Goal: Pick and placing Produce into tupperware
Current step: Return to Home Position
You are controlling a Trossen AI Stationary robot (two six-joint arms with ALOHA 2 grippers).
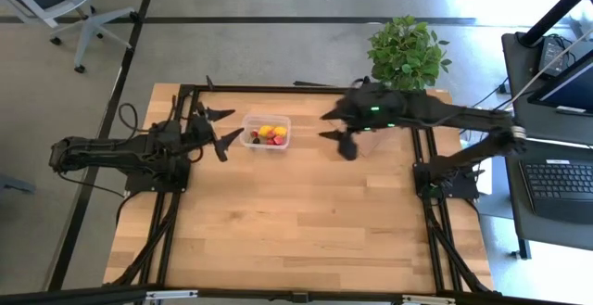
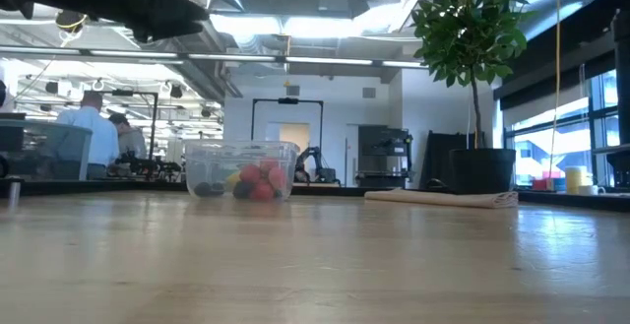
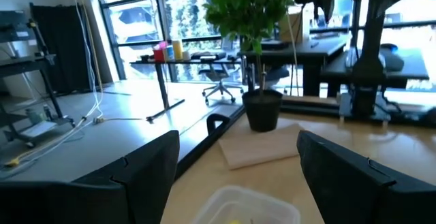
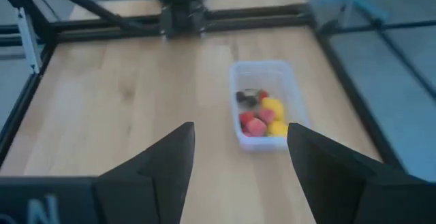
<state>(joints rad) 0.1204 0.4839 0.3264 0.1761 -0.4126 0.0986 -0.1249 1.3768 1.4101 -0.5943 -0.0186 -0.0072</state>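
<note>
The clear tupperware point(image 1: 266, 133) stands on its base on the wooden table, toward the far side; the low view also shows the tupperware point(image 2: 239, 171). The produce point(image 4: 261, 114), red, yellow and dark pieces, lies inside it. My left gripper point(image 1: 233, 123) hovers open just left of the tupperware, pointing level at it, so only the tupperware's far part point(image 3: 251, 206) shows between its fingers. My right gripper point(image 1: 322, 126) is open, raised well above the table to the right of the tupperware, and tilts down toward it. Nothing is between either gripper's fingers.
A potted plant point(image 1: 406, 53) stands at the table's far right corner. A folded light-brown cloth point(image 2: 443, 198) lies in front of it, under my right arm. A black frame point(image 1: 306, 89) runs along the table's edges. People sit at desks in the room behind point(image 2: 94, 127).
</note>
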